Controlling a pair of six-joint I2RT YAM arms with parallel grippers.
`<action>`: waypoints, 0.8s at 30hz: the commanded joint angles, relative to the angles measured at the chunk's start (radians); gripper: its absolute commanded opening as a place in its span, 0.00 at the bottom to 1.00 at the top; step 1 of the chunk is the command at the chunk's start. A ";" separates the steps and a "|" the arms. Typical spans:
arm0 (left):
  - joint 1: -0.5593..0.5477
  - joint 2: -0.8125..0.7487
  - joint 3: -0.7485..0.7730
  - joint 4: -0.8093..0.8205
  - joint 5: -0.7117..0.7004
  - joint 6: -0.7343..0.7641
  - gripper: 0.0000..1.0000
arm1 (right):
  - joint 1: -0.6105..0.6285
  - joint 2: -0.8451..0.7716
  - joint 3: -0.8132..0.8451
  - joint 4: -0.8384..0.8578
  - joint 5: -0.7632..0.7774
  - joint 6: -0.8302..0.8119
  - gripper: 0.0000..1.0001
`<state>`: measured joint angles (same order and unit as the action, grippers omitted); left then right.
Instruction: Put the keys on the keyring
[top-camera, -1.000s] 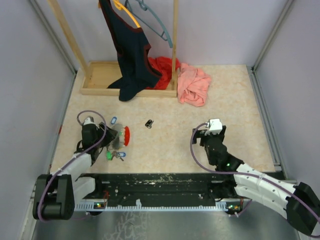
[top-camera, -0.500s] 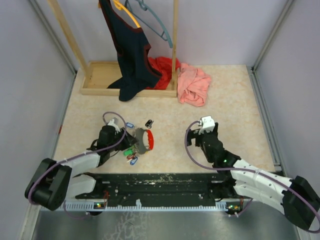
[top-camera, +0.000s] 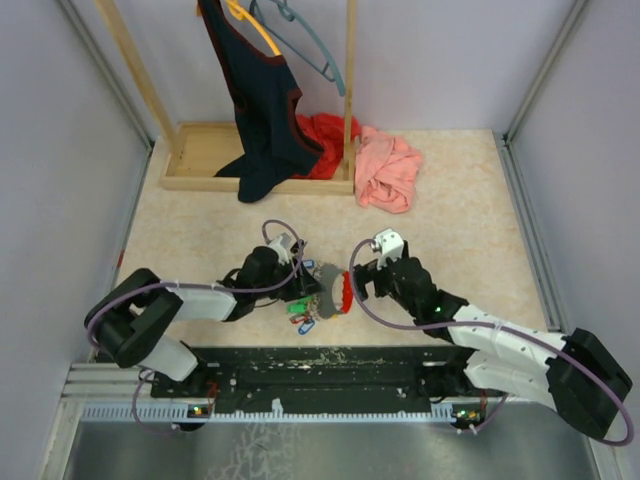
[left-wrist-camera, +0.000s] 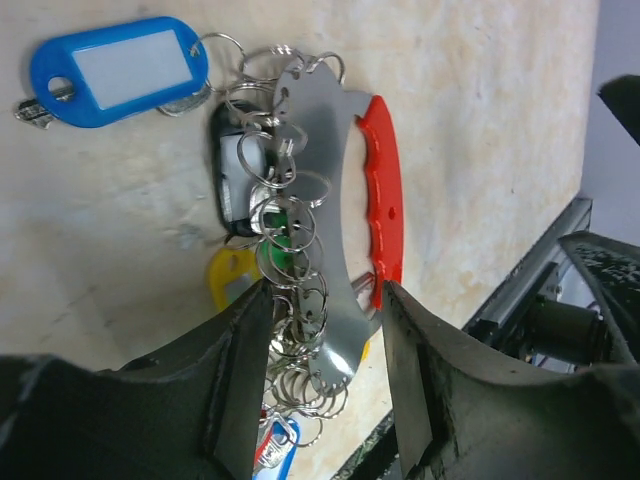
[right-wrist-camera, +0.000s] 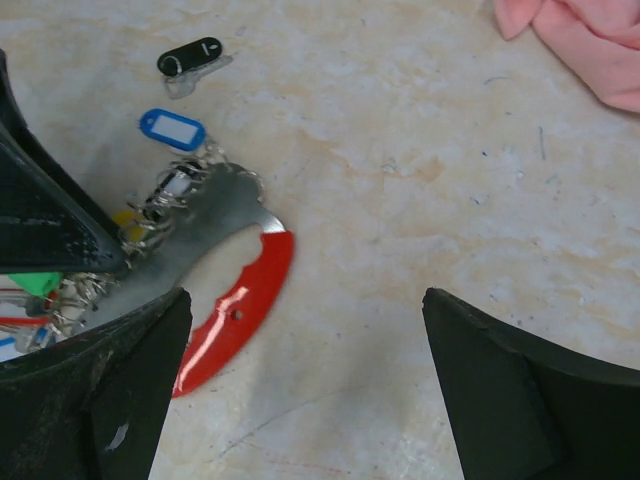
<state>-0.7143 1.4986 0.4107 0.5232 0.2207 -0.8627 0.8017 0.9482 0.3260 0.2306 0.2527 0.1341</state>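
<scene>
The keyring (left-wrist-camera: 345, 200) is a grey metal crescent with a red grip and a row of split rings. Keys with blue (left-wrist-camera: 120, 70), dark (left-wrist-camera: 230, 180), yellow (left-wrist-camera: 232, 282) and green (left-wrist-camera: 280, 255) heads hang from the rings. My left gripper (left-wrist-camera: 320, 300) straddles the crescent's lower end and is part open, just above the floor. In the top view it (top-camera: 312, 287) sits left of the keyring (top-camera: 340, 292). My right gripper (right-wrist-camera: 305, 300) is open, its left finger beside the red grip (right-wrist-camera: 235, 300). One dark key (right-wrist-camera: 192, 58) lies loose, apart from the bunch.
A wooden rack (top-camera: 200, 150) with a dark top (top-camera: 262, 120) on a hanger stands at the back. Red cloth (top-camera: 325, 135) and pink cloth (top-camera: 388, 170) lie beside it. The black rail (top-camera: 320, 365) runs along the near edge.
My left gripper has carried the keyring and its keys rightward across the floor. My right arm has swung left, so the two grippers now nearly meet.
</scene>
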 joint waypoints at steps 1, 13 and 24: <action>-0.023 -0.007 0.034 0.037 0.004 0.018 0.54 | -0.008 0.084 0.123 -0.043 -0.138 0.020 0.99; 0.036 -0.268 -0.031 -0.207 -0.225 0.164 0.66 | 0.185 0.366 0.356 -0.226 -0.034 0.166 0.99; 0.261 -0.480 -0.172 -0.254 -0.136 0.204 0.69 | 0.246 0.574 0.489 -0.278 0.085 0.360 0.84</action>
<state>-0.4820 1.0676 0.2661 0.2947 0.0525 -0.6926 1.0256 1.4715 0.7399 -0.0441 0.2848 0.4107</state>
